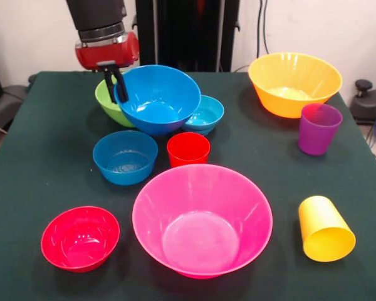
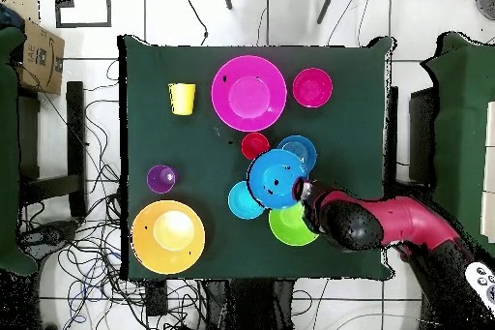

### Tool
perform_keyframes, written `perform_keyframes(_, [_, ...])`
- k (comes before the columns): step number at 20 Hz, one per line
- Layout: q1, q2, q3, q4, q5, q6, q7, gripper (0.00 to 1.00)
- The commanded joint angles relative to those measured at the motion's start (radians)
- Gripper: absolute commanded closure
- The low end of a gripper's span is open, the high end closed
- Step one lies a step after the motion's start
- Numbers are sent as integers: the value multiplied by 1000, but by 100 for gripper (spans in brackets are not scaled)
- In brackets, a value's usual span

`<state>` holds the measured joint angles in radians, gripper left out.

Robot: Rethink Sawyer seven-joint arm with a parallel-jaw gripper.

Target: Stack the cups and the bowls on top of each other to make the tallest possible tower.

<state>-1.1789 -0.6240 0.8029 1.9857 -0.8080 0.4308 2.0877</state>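
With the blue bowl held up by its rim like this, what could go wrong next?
1. The gripper pinches the lifted blue bowl at one edge only, and it hangs tilted, so it may slip or swing.
2. It hangs close over the green bowl, the light-blue bowl and the red cup, so lowering it could knock them.

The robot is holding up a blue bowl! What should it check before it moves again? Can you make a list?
1. Grip: the gripper pinches the rim of the big blue bowl. Ok.
2. Bowl lifted clear of the table: looks raised and tilted. Ok.
3. Neighbours below: green bowl and light-blue bowl sit very close. Contact: cannot tell.
4. Landing spot: the other blue bowl stands upright and empty. Ok.
5. Red cup stands right beside that spot. Not ok.
6. Yellow cup lies on its side. Not ok.
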Motion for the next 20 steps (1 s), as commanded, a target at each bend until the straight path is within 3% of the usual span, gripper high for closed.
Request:
perform_keyframes(1, [20,59,33,-94,-74,35,-236,100])
perform_keyframes(9, [25,103,15,-139,-116,14,-236,100])
perform_keyframes(20, [11,144,21,-199,-149,59,-297,100])
